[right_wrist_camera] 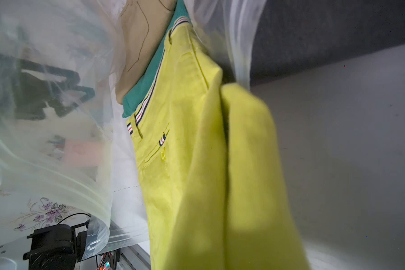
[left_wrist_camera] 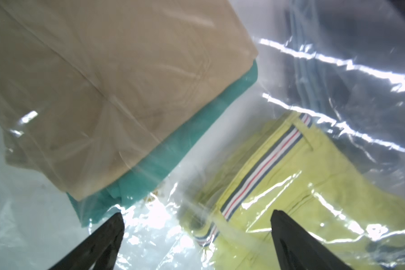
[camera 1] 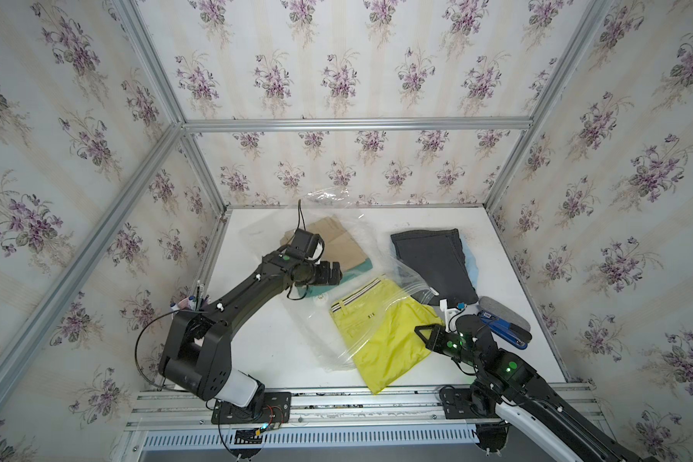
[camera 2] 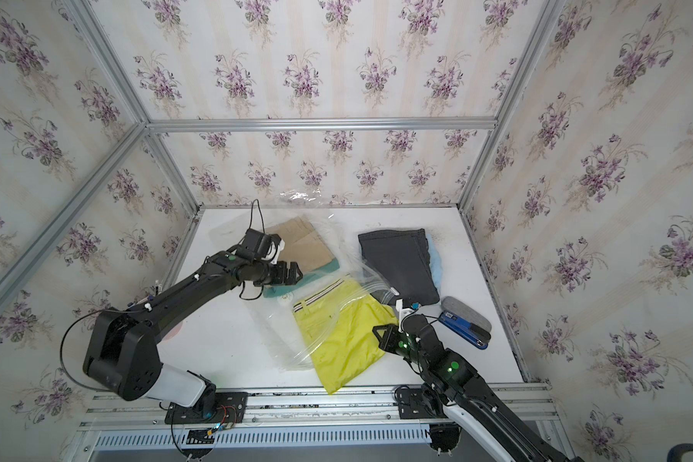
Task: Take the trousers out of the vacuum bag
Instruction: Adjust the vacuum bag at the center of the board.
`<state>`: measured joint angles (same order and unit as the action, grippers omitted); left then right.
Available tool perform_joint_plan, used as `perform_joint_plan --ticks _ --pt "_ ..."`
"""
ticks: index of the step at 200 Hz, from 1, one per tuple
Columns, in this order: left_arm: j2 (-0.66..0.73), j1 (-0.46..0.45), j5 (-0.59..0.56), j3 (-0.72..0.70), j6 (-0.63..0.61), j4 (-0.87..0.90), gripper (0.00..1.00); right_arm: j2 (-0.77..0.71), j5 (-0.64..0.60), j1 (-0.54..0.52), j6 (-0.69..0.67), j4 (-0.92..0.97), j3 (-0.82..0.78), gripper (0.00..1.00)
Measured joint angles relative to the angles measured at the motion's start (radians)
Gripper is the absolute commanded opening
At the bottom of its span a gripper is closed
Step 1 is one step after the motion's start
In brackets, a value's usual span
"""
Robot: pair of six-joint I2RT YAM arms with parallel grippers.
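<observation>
Gripping the yellow-green trousers (camera 1: 381, 332) outside the vacuum bag (camera 1: 313, 320), the right hand (camera 1: 421, 333) is nearer; their waistband end lies under the bag's plastic, long axis running outward (left hand (left_wrist_camera: 197, 216) hovers open over the bag).

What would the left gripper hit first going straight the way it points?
Probably the clear film of the vacuum bag, with the striped waistband of the yellow-green trousers just beneath; depth is hard to judge.

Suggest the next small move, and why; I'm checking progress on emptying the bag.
Probably retract the right gripper, shut on the yellow-green cloth trousers: their striped waistband lies under the see-through crinkly plastic vacuum bag, the legs already outside.
</observation>
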<state>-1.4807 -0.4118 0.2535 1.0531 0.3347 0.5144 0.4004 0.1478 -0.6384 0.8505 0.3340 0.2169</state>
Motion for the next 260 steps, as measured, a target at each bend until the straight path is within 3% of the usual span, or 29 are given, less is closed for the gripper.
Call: perform_joint_plan --ticks 31,69,136,175,260 --pt "0.026 -0.014 -0.018 -0.099 0.026 -0.068 1.00 0.003 0.006 0.000 -0.017 -0.021 -0.004 0.00" --pt "-0.037 -0.025 -0.040 -0.037 0.023 -0.111 1.00 -0.024 0.002 0.000 -0.009 -0.022 -0.008 0.00" --pt "-0.189 -0.018 -0.071 -0.047 0.047 -0.199 0.99 -0.025 -0.003 0.000 -0.021 -0.162 -0.119 0.00" --pt "-0.268 -0.010 -0.110 0.043 0.061 -0.181 0.99 -0.017 -0.001 0.000 -0.020 -0.179 -0.121 0.00" --pt "-0.473 0.138 -0.122 0.279 0.053 -0.137 1.00 -0.100 -0.006 0.000 -0.008 -0.034 -0.042 0.00"
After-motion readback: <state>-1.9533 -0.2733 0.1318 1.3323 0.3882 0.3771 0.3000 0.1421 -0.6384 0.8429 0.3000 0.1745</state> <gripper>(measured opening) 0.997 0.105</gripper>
